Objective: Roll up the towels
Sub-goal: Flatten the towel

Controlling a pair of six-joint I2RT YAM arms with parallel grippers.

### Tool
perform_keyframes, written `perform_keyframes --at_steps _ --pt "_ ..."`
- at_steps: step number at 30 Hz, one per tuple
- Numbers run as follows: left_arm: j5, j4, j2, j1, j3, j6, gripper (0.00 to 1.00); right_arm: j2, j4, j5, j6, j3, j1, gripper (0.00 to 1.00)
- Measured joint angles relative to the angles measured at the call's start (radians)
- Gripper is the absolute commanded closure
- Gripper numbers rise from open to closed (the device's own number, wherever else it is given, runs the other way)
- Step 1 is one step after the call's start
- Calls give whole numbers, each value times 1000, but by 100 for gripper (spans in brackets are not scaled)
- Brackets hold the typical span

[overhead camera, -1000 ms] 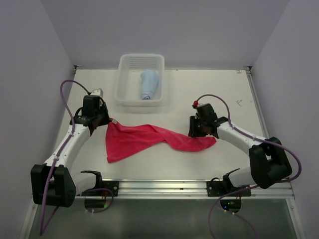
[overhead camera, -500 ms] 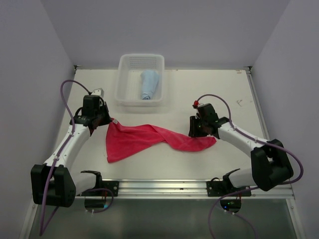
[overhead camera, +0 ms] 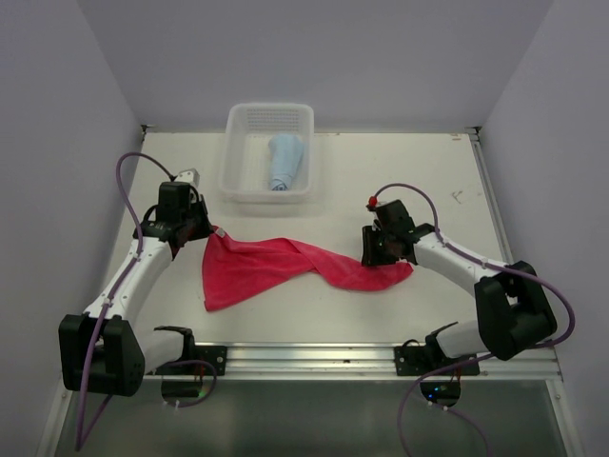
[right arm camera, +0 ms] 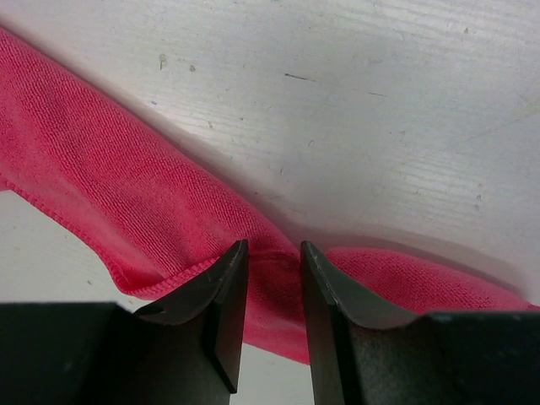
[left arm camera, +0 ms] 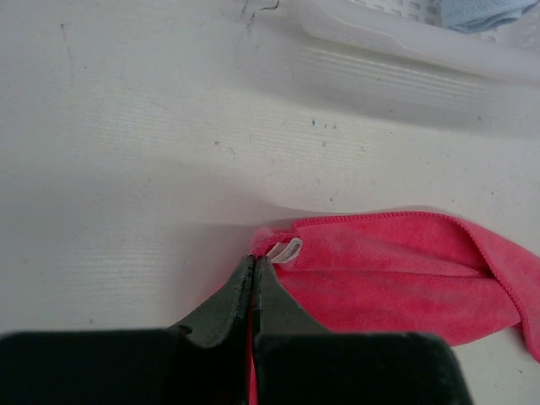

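Note:
A red towel lies twisted across the table's middle, wide at the left and narrowing to the right. My left gripper is shut on its upper-left corner, beside the white tag; the towel spreads to the right of the tips. My right gripper is at the towel's right end. Its jaws stand apart, straddling a raised fold of the towel without pinching it. A rolled light-blue towel lies in the white basket.
The basket stands at the back centre, and its rim shows at the top of the left wrist view. A metal rail runs along the near edge. Grey walls close in both sides.
My right wrist has shifted very slightly towards the towel's right end. The towel and the left arm have not visibly moved.

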Motion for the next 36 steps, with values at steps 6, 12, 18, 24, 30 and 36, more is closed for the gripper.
perform_keyframes --at_steps 6,12,18,24,30,36 --pt "1 0 0 0 0 0 100 1 -11 2 0 0 0 60" --pt "8 0 0 0 0 0 100 1 -17 6 0 0 0 59" --pt "12 0 0 0 0 0 100 1 -17 8 0 0 0 63" --pt "17 0 0 0 0 0 100 0 -18 9 0 0 0 82" --pt "19 0 0 0 0 0 100 -14 -26 13 0 0 0 96" --pt "23 1 0 0 0 0 100 -48 -42 13 2 0 0 100"
